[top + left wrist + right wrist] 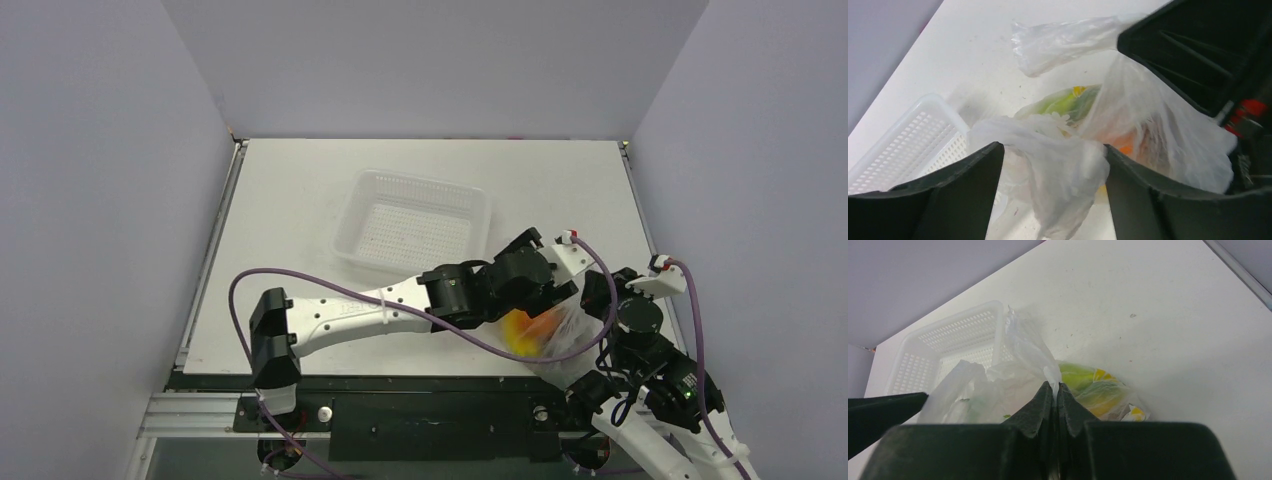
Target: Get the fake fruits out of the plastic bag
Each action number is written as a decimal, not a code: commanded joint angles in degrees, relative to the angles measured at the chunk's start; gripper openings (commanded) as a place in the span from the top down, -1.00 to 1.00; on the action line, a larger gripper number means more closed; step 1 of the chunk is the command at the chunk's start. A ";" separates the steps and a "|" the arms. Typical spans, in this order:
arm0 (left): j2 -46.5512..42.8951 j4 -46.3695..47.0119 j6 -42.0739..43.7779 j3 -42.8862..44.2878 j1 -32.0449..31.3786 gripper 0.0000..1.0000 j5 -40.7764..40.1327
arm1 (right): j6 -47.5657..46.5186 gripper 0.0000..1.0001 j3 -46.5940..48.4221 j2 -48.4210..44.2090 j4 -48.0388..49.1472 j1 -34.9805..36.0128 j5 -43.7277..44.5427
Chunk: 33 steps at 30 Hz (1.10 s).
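Observation:
The clear plastic bag (pixel 572 338) lies at the table's near right, with the fake fruits inside it. An orange and yellow blur (pixel 522 330) shows through the film from above. The left wrist view shows green fruit (pixel 1064 102) and orange fruit (pixel 1126 148) in the bag (pixel 1058 165). My left gripper (pixel 1053 147) is open, and a bunched fold of the bag hangs between its fingers, against the right one. My right gripper (pixel 1053 385) is shut on a twisted strip of the bag (pixel 1023 347). Green and yellow fruit (pixel 1085 382) lie just beyond it.
A white perforated basket (pixel 420 182) stands empty at the table's middle, just beyond the bag; it also shows as basket (pixel 908 140) and basket (pixel 948 335). The two grippers are close together over the bag. Grey walls enclose the table on three sides.

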 commanded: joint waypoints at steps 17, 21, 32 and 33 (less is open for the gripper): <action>8.24 -20.94 -14.47 37.70 4.09 1.00 9.44 | -7.26 1.00 7.56 -2.67 0.28 -0.25 3.14; -0.56 -17.28 -16.07 27.51 4.00 1.00 3.23 | -8.73 1.00 8.96 -1.19 0.31 -0.28 3.05; -24.95 -8.48 -24.87 2.20 3.99 1.00 2.53 | -10.76 1.00 11.93 5.35 5.52 -0.30 -5.89; -26.29 -8.11 -26.04 0.71 4.02 1.00 2.10 | -11.21 1.00 11.25 6.00 7.68 -0.30 -11.77</action>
